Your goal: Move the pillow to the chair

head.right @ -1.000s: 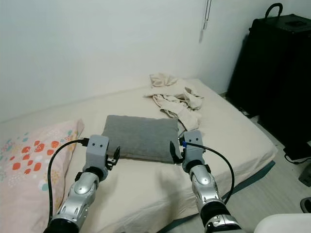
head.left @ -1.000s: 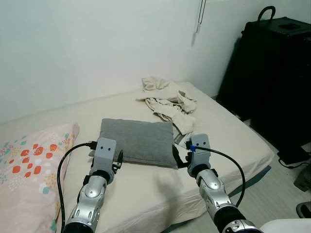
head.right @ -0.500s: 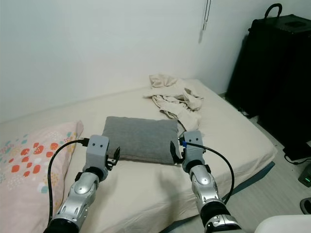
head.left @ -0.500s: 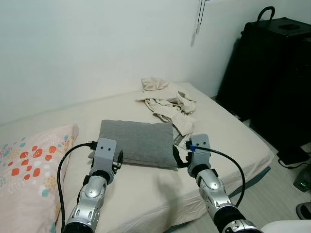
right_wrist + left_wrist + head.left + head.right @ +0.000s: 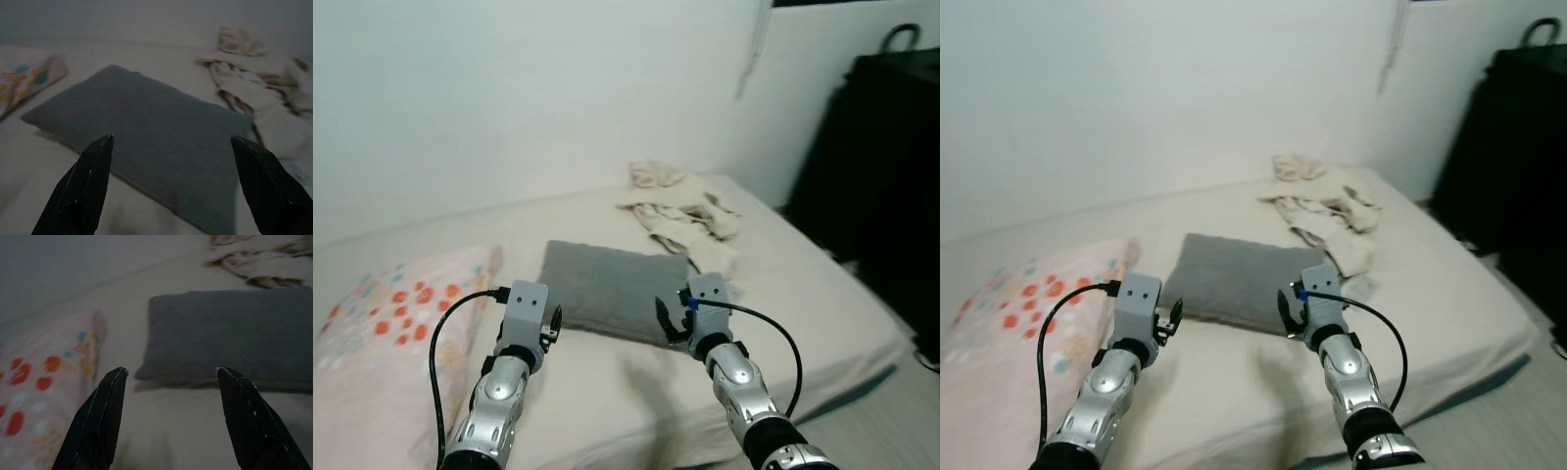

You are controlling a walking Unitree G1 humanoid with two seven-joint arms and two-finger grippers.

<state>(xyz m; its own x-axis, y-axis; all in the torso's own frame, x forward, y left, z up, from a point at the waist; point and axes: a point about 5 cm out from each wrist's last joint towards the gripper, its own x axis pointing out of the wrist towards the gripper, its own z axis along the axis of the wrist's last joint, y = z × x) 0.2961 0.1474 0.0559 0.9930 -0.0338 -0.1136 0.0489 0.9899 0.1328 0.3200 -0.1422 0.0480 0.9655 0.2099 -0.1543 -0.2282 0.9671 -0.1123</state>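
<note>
Head cam, L eye: grey pillow (image 5: pixel 612 291) lies flat on the bed (image 5: pixel 607 392), dead ahead of both arms. Left gripper (image 5: pixel 551 324) sits just short of the pillow's near left corner; right gripper (image 5: pixel 664 318) is at its near right corner, held clear above it, not touching. Patterned pillow (image 5: pixel 391 323) w/ red & teal spots lies out beyond the left gripper's outer side. Crumpled beige cloth (image 5: pixel 683 215) is past the grey pillow, further out from the right gripper. Dark cabinet (image 5: pixel 891 186) stands well off to the right arm's outer side.

R eye: same layout, picture a bit soft.

L wrist cam: fingers (image 5: pixel 98 418) spread wide apart, nothing between them. Grey pillow's corner sits just ahead of the tips, the spotted one off to one side.

R wrist cam: fingers (image 5: pixel 83 186) also wide apart, nothing held. Grey pillow spans the gap just ahead of the tips, beige cloth beyond it.
</note>
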